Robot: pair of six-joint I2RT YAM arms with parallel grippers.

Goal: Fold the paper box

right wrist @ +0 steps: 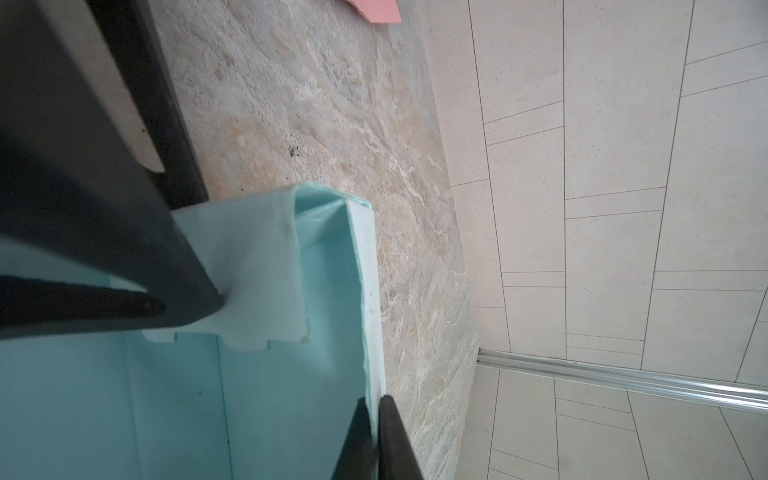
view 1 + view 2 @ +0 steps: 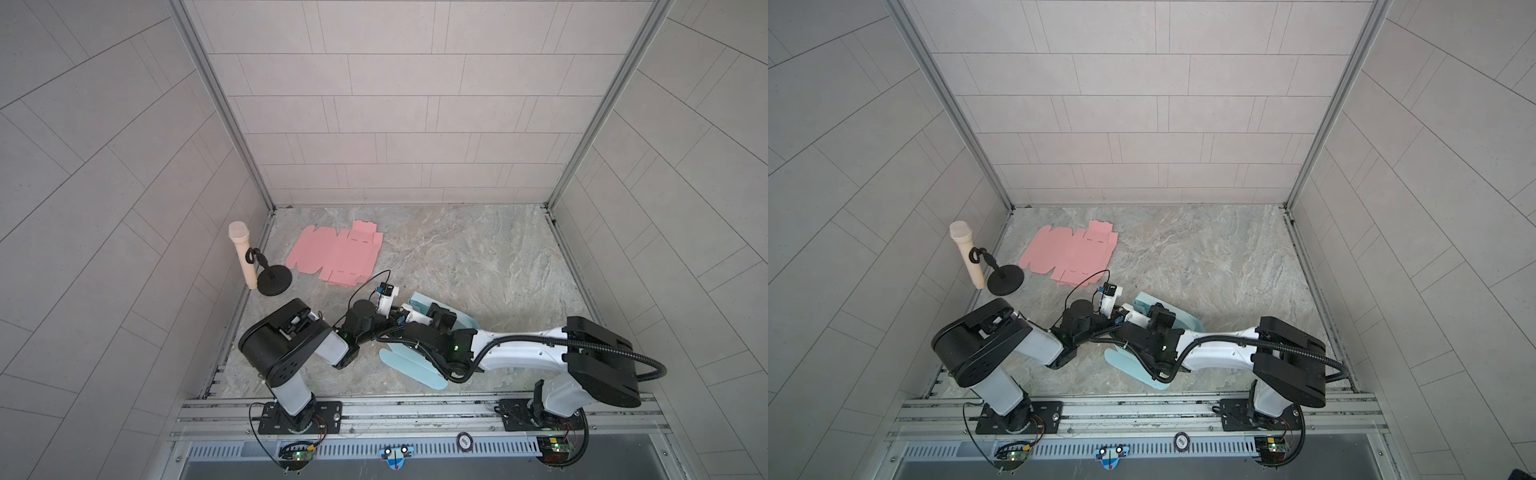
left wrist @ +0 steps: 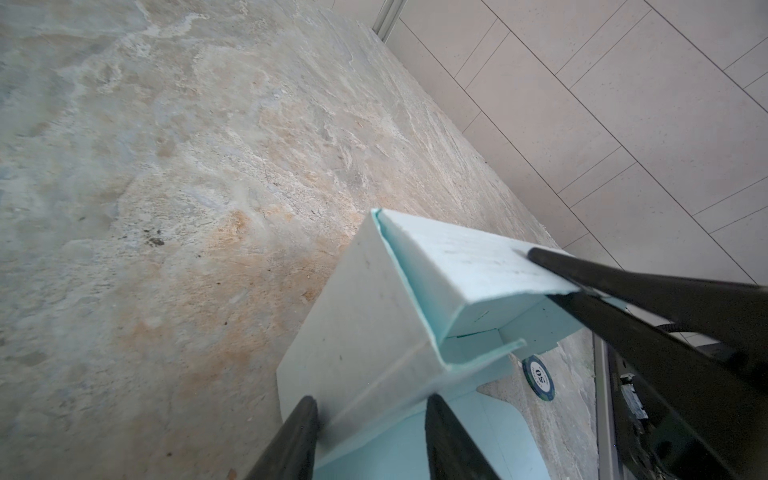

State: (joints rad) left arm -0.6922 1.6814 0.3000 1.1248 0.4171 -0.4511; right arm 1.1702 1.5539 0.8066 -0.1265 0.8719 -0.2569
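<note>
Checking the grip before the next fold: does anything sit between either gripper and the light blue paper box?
Nothing visible does. The left gripper clamps a folded wall of the light blue paper box, and the right gripper is shut on another wall's edge. The flat pink cardboard blank lies apart, farther back.

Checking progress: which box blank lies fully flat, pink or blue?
The pink blank, flat near the microphone stand; the blue box has walls folded up.
</note>
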